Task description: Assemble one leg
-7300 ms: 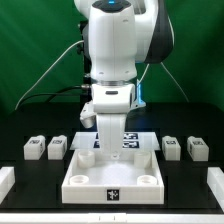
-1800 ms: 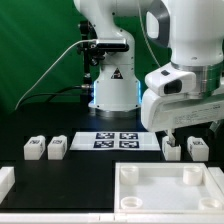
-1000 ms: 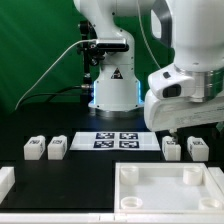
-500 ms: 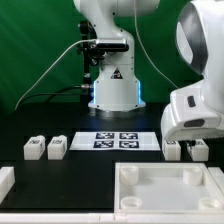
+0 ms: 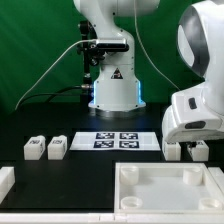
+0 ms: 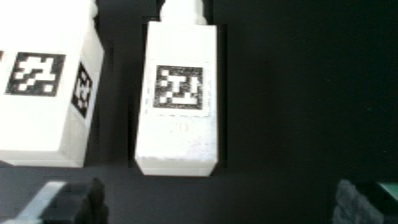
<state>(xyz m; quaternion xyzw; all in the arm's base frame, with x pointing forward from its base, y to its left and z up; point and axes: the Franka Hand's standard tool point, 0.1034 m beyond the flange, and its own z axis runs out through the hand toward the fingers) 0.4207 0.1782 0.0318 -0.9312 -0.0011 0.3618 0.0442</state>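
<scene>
A matte black worktop (image 5: 60, 185) lies before a green curtain (image 5: 40, 50). It carries two small white blocky plastic legs with square black-and-white tags (image 5: 33, 148) (image 5: 57, 148), one flat white marker board (image 5: 118, 140), and two more legs (image 5: 171, 150) (image 5: 199, 150). In front is one rimmed white square tray (image 5: 150, 168). The end effector (image 6: 222, 203) hangs spread over one right-hand leg (image 6: 183, 95).

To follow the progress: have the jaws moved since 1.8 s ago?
Yes. Judged against the marker board, the jaws went down and toward the exterior view's right. They are now open over a leg.
</scene>
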